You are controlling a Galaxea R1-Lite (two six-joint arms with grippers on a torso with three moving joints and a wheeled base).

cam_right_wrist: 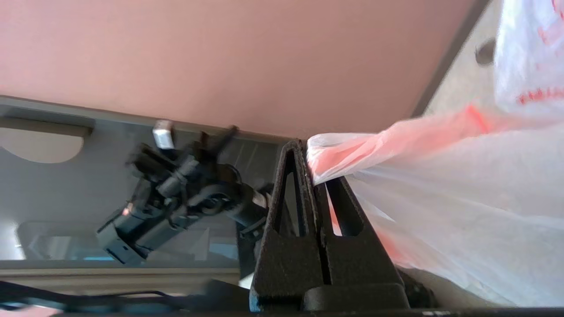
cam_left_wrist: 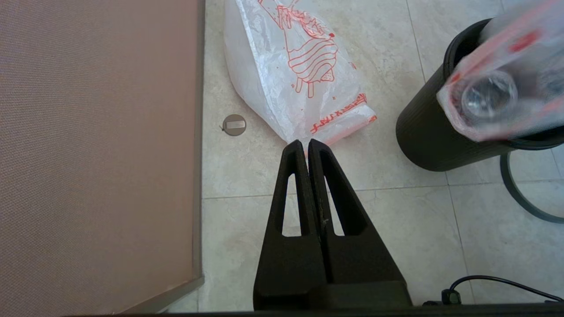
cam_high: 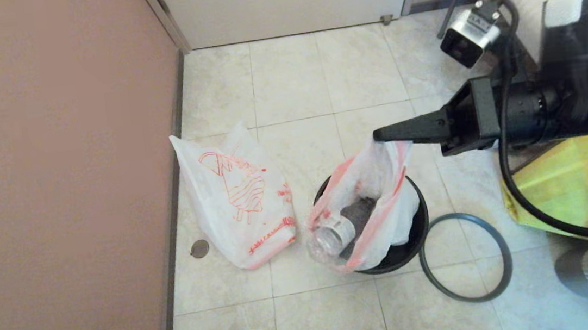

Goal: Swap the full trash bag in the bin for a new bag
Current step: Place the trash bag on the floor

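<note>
The right end effector (cam_high: 381, 135) is clamped on the pink-red top edge of the small thin white plastic trash bag (cam_high: 369, 201), which hangs just below it, half out of the round black plastic bin (cam_high: 416, 231). The film looks soft, slippery and light, weighted by a clear plastic bottle (cam_high: 331, 235), so the bunched edge seems the safest hold. Beside the bin lies its dark grey hoop rim (cam_high: 465, 256); a yellow fabric tote (cam_high: 565, 196) crowds the arm. Farther off rests the larger white printed shopping bag (cam_high: 238, 203), near the left end effector (cam_left_wrist: 306, 143), fingers together and idle.
</note>
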